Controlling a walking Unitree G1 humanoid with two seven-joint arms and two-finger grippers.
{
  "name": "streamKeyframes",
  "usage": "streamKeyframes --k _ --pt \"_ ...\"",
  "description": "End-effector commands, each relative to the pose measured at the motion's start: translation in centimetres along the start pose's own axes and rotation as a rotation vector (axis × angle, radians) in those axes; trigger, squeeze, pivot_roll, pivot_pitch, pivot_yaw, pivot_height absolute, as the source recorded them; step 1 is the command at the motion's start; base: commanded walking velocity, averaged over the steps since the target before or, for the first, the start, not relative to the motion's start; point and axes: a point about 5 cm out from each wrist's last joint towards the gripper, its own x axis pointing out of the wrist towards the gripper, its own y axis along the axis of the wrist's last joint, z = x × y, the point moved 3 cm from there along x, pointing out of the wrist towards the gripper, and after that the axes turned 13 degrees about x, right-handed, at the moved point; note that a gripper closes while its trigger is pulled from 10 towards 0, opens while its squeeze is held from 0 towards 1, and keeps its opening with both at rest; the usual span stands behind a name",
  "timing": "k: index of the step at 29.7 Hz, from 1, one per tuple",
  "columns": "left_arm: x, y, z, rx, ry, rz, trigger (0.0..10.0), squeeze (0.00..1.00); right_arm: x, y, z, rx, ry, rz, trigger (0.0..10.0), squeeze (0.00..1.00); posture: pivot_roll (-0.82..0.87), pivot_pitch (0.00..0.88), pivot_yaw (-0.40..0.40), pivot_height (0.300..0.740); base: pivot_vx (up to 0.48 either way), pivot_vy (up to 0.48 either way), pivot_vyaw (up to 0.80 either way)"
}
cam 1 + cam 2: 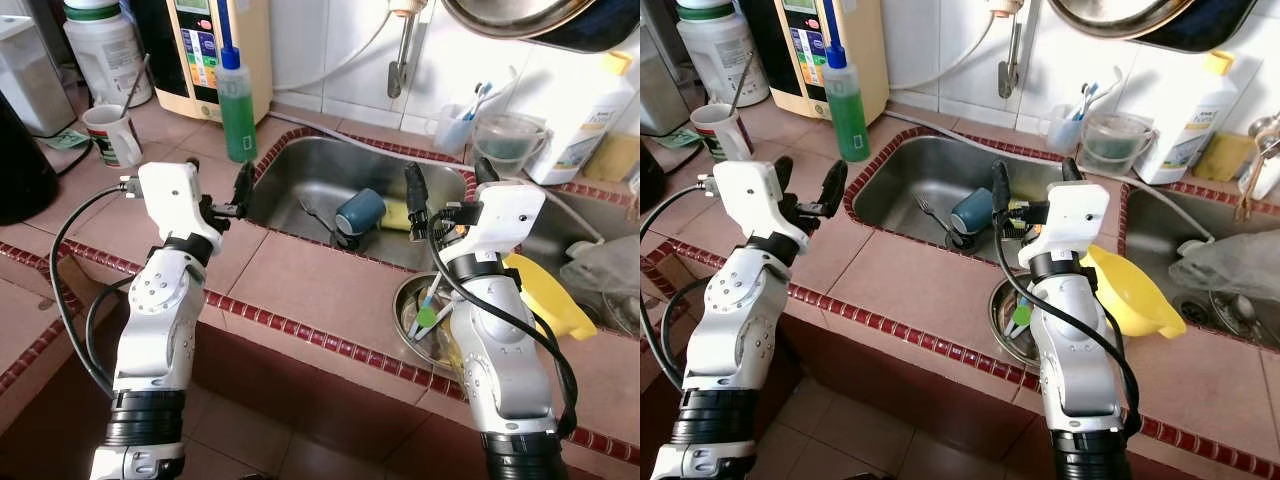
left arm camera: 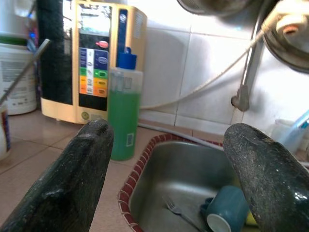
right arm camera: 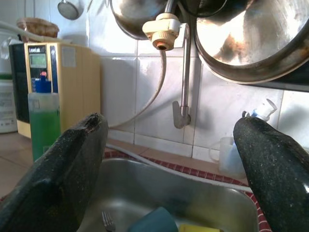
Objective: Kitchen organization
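Note:
A steel sink [image 1: 300, 170] is set into the tiled counter. In it lie a teal mug [image 1: 359, 211] on its side, a fork [image 1: 312, 212] and a yellow sponge [image 1: 397, 214]. My left gripper [image 1: 808, 182] hovers open over the counter at the sink's left edge, holding nothing. My right gripper [image 1: 450, 180] is open above the sink's right end, also holding nothing. Seen along the left fingers [image 2: 72, 179], the mug [image 2: 227, 212] and fork [image 2: 176, 215] lie ahead and below. A green soap bottle [image 1: 236, 110] stands at the sink's back left corner.
A white mug [image 1: 112, 133] with a spoon stands on the left counter beside a water machine [image 1: 205, 50]. A steel bowl [image 1: 408, 300] of utensils and a yellow bowl [image 1: 545, 295] sit by my right arm. The tap [image 1: 402, 50] and a pan hang above. A second basin [image 1: 590, 225] lies at the right.

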Motion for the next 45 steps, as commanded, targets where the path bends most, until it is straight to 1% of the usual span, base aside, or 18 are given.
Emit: streamKeyframes --k 1,3,7,10,11,15,20,21,23,25,26,27,28,29,32,34,36,45 --pt "0.2 0.4 -0.1 -0.009 0.004 0.005 10.0 0.00 0.5 0.2 0.0 -0.015 0.006 0.017 10.0 0.00 0.01 0.000 -0.026 0.740 0.000 0.000 0.00" --pt "0.4 0.4 0.0 -0.030 0.005 0.009 10.0 0.00 0.8 0.2 -0.2 -0.015 0.016 0.021 10.0 0.00 0.01 0.000 -0.025 0.740 0.000 0.000 0.00" --pt "0.8 0.8 0.4 -0.044 -0.012 0.018 10.0 0.00 1.3 0.1 -0.7 -0.007 0.040 0.028 10.0 0.00 0.01 0.000 -0.027 0.740 0.000 0.000 0.00" --pt "0.7 0.7 0.5 -0.044 -0.017 0.020 10.0 0.00 1.5 -0.1 -0.7 -0.009 0.042 0.028 10.0 0.00 0.01 0.000 -0.024 0.740 0.000 0.000 0.00" --pt "0.6 0.6 0.6 -0.063 -0.023 0.020 10.0 0.00 1.5 -0.2 -0.6 -0.012 0.042 0.028 10.0 0.00 0.01 0.000 -0.022 0.740 0.000 0.000 0.00" --pt "0.3 0.5 0.5 -0.041 -0.012 0.020 10.0 0.00 1.2 -0.4 -0.4 -0.015 0.040 0.023 10.0 0.00 0.00 0.000 -0.017 0.740 0.000 0.000 0.00" --pt "-0.1 0.8 0.0 -0.008 0.020 0.029 10.0 0.00 0.7 -0.4 -0.2 -0.021 0.035 0.022 10.0 0.00 -0.01 0.000 -0.009 0.740 0.000 0.000 0.00" --pt "-0.6 0.8 -0.3 -0.009 0.030 0.035 10.0 0.00 0.2 -0.5 0.1 -0.021 0.025 0.022 10.0 0.00 -0.02 0.000 0.000 0.740 0.000 0.000 0.00" --pt "-1.0 0.8 -0.5 -0.005 0.034 0.036 10.0 0.00 -0.1 -0.5 0.1 -0.019 0.022 0.019 10.0 0.00 -0.02 0.000 0.001 0.740 0.000 0.000 0.00" --pt "-1.9 -0.2 -0.4 0.027 0.027 0.004 10.0 0.00 -0.8 -1.0 0.3 -0.020 0.020 0.001 10.0 0.00 -0.03 0.000 0.002 0.740 0.000 0.000 0.00" --pt "-2.3 -0.7 -0.3 0.031 0.023 -0.017 10.0 0.00 -1.1 -1.4 0.3 -0.021 0.020 -0.011 10.0 0.00 -0.03 0.000 0.002 0.740 0.000 0.000 0.00" --pt "-2.3 -0.7 -0.3 0.031 0.023 -0.017 10.0 0.00 -1.1 -1.4 0.3 -0.021 0.020 -0.011 10.0 0.00 -0.03 0.000 0.002 0.740 0.000 0.000 0.00" --pt "-3.1 -1.7 0.0 0.031 0.011 -0.047 10.0 0.00 -1.7 -2.0 0.5 -0.026 0.023 -0.036 10.0 0.00 -0.03 0.000 0.001 0.740 0.000 0.000 0.00" --pt "-3.3 -1.9 0.2 0.024 0.005 -0.055 10.0 0.00 -1.9 -2.2 0.6 -0.031 0.026 -0.049 10.0 0.00 -0.03 0.000 0.001 0.740 0.000 0.000 0.00" --pt "-3.4 -1.7 0.3 0.022 0.001 -0.051 10.0 0.00 -1.9 -2.1 0.7 -0.032 0.025 -0.047 10.0 0.00 -0.03 0.000 -0.003 0.740 0.000 0.000 0.00" --pt "-2.9 -1.1 0.2 0.029 0.005 -0.033 10.0 0.00 -1.4 -1.7 0.8 -0.035 0.027 -0.037 10.0 0.00 -0.02 0.000 -0.008 0.740 0.000 0.000 0.00" --pt "-2.8 -1.0 0.1 0.031 0.006 -0.029 10.0 0.00 -1.3 -1.6 0.8 -0.037 0.030 -0.034 10.0 0.00 -0.02 0.000 -0.009 0.740 0.000 0.000 0.00" --pt "-2.8 -1.0 0.1 0.031 -0.002 -0.027 10.0 0.00 -1.3 -1.7 0.6 -0.034 0.041 -0.041 10.0 0.00 -0.02 0.000 -0.013 0.740 0.000 0.000 0.00"
